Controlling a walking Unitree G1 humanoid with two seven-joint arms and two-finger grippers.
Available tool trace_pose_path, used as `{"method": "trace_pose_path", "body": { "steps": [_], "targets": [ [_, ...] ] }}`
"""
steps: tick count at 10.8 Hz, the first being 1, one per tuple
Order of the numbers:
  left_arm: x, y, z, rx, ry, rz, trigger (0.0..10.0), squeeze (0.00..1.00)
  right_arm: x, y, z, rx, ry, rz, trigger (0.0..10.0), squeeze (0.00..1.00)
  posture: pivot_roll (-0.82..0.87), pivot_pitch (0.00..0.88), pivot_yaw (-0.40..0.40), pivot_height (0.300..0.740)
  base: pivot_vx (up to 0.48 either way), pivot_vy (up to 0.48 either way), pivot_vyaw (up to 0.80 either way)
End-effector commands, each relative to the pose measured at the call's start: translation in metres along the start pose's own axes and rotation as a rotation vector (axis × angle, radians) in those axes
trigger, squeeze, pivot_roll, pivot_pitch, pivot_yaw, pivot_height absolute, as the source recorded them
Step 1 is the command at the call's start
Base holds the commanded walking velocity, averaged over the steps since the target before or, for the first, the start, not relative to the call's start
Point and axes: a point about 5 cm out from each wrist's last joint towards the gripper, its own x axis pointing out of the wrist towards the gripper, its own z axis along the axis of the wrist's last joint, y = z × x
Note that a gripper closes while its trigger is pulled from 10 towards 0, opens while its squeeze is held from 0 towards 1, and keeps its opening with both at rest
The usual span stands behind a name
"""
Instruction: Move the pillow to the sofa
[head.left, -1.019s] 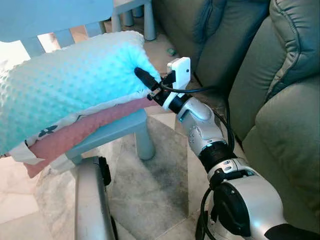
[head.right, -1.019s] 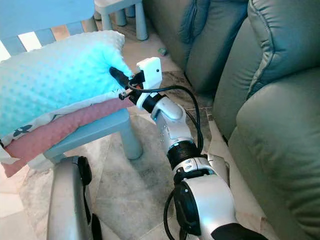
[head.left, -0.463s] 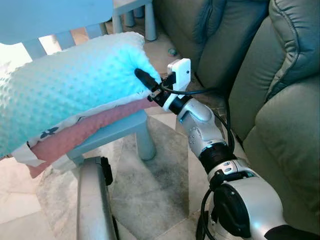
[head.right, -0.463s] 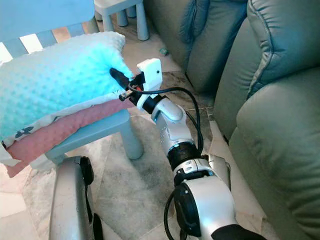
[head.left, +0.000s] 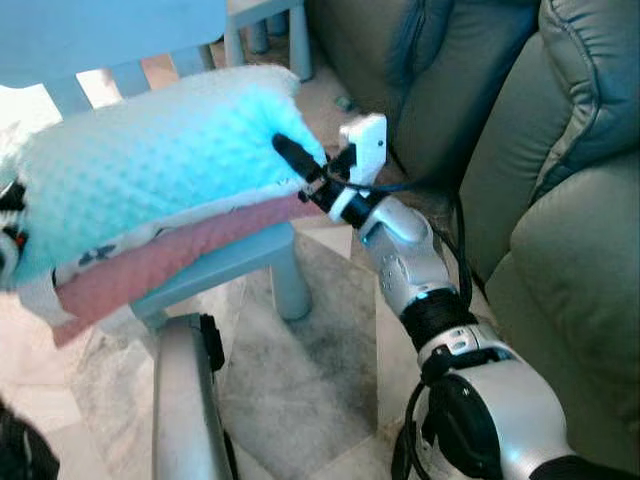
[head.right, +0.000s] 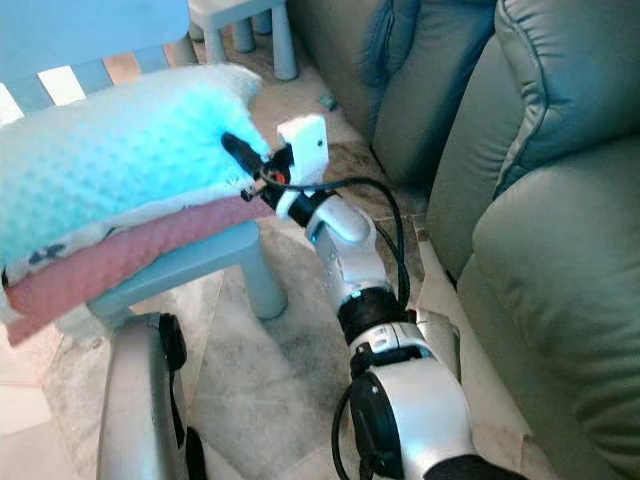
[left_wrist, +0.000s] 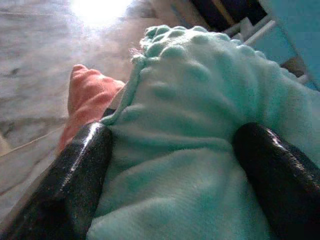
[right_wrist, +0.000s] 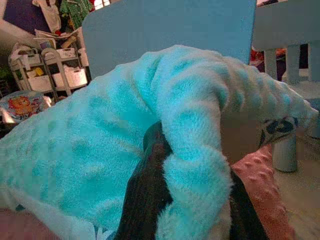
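A teal dotted pillow (head.left: 150, 150) lies across a small blue chair (head.left: 240, 258), with a pink dotted layer (head.left: 180, 250) under it. My right gripper (head.left: 300, 170) is shut on the pillow's right corner; the right wrist view has the teal fabric (right_wrist: 190, 150) folded over a black finger (right_wrist: 150, 190). At the pillow's left end sits my left gripper (head.left: 8, 230). In the left wrist view its two black fingers (left_wrist: 75, 170) press the teal pillow (left_wrist: 185, 150) from both sides.
A grey-green sofa (head.left: 560, 200) stands to the right, its seat beside my right arm. A second small blue stool (head.right: 235, 20) is at the back. Marble floor (head.left: 300, 370) lies below the chair. A silver part of my frame stands at the bottom.
The pillow has stayed about where it was with both ends held. My left gripper has come into sight at its left end. The picture is now blurred.
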Motion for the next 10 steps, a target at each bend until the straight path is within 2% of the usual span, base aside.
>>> {"method": "trace_pose_path", "body": {
  "steps": [1,2,3,6,10],
  "targets": [
    [0.004,0.005,-0.006,0.034,0.024,0.01,10.0,0.0,0.003,0.002,0.006,-0.019,-0.017,0.012,0.0,0.0,-0.1,0.167,0.029,0.347,0.0,0.0,0.0],
    [0.006,0.006,-0.013,0.045,0.032,0.006,10.0,0.0,0.002,0.001,0.007,-0.021,-0.016,0.01,0.0,0.0,-0.11,0.167,0.03,0.347,0.0,0.0,0.0],
    [0.007,0.011,-0.022,-0.002,0.04,0.003,0.0,0.0,0.002,0.0,0.008,-0.024,-0.016,0.008,0.0,0.0,-0.11,0.167,0.03,0.347,0.0,0.0,0.0],
    [-0.001,0.033,-0.022,-0.03,-0.01,0.044,0.0,0.0,0.001,0.001,0.006,-0.02,-0.005,0.007,0.0,0.0,-0.11,0.164,0.023,0.347,0.0,0.0,0.0],
    [-0.004,0.04,-0.017,-0.042,-0.077,0.043,0.0,0.0,0.001,0.005,0.002,-0.01,0.003,0.011,0.0,0.0,-0.11,0.16,0.025,0.347,0.0,0.0,0.0]
  ]
}}
